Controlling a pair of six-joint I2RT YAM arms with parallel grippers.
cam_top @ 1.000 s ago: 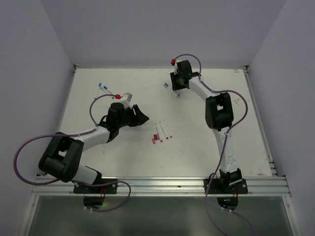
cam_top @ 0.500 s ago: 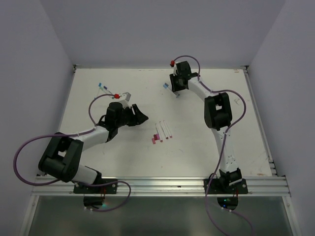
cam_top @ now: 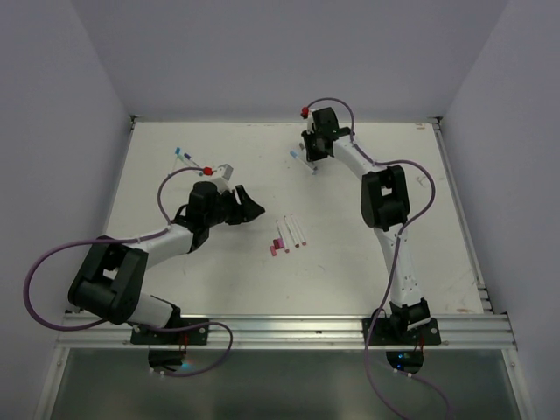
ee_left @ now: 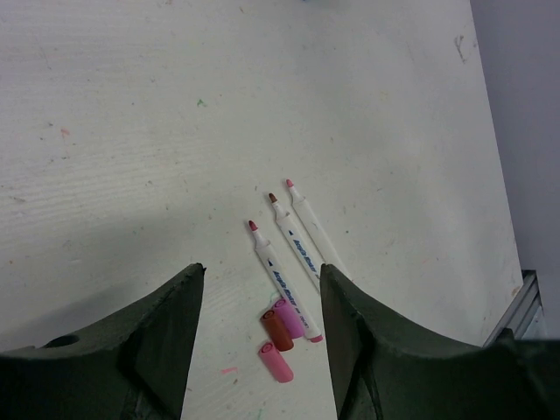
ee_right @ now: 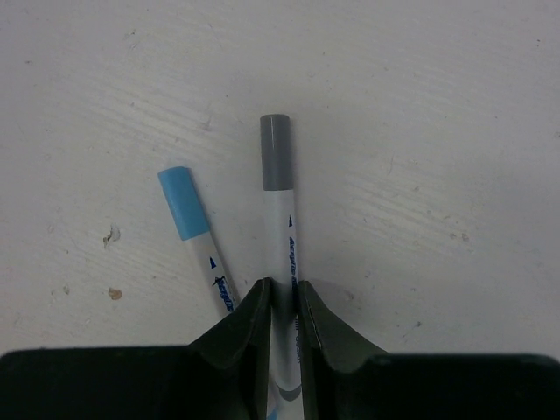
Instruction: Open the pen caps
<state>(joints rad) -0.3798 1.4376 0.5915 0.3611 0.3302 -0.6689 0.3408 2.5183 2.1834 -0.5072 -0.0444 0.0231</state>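
My right gripper (ee_right: 283, 293) is shut on the white barrel of a pen with its grey cap (ee_right: 276, 150) on, low over the table at the far centre (cam_top: 308, 156). A second pen with a blue cap (ee_right: 184, 203) lies just left of it. My left gripper (ee_left: 261, 273) is open and empty, above and left of three uncapped pens (ee_left: 295, 248) at the table's middle (cam_top: 291, 230). Three loose caps lie by their near ends: maroon (ee_left: 276, 330), purple-pink (ee_left: 293, 319) and pink (ee_left: 276, 361).
Two more blue-capped pens (cam_top: 184, 156) lie at the far left of the white table (cam_top: 219, 280). A raised rim runs along the table's right edge (cam_top: 459, 219). Purple walls close in the back and sides.
My right wrist has come down slightly and its jaws have closed on the grey-capped pen. The left arm has barely moved.
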